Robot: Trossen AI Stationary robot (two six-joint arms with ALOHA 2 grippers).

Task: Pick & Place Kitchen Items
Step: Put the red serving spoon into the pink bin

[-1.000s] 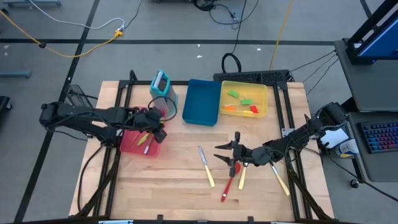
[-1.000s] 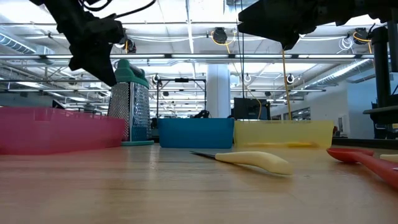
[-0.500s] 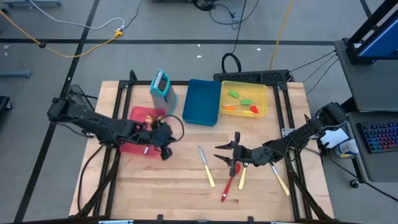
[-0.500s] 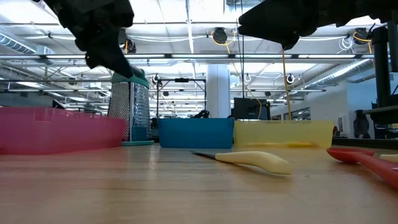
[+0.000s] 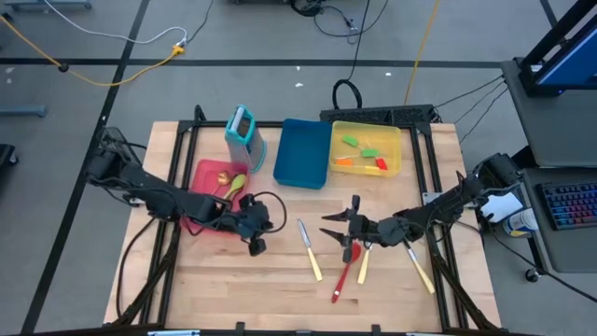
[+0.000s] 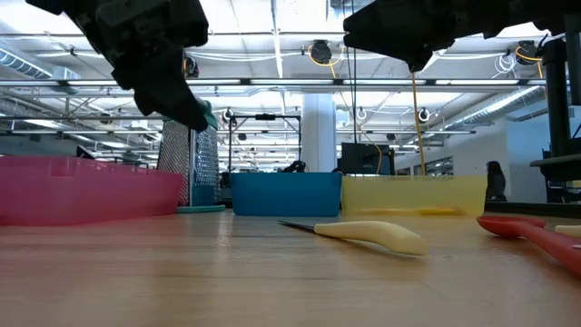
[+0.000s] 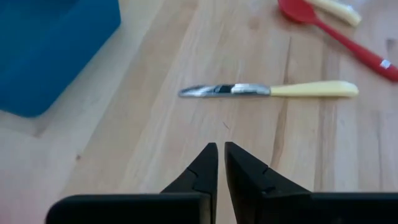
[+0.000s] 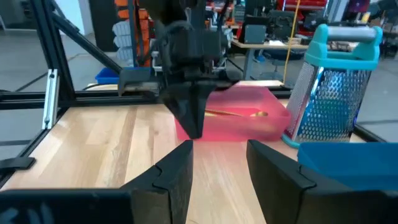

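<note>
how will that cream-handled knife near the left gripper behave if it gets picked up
The cream-handled knife looks slim and straight, so probably stiff and light. It lies flat on the table, so pinching it may be fiddly, and it may slide. The left gripper, shut, hangs near it.

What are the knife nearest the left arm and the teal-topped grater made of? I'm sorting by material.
Knife: shiny blade, likely steel; matte cream handle, probably plastic. Grater: glinting perforated walls, apparently metal; glossy teal top, likely plastic.

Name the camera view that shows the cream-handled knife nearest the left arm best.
The left wrist view: the whole knife lies unobstructed, blade and handle clear. The high view shows it small; the low view sees it edge-on; the right wrist view misses it.
</note>
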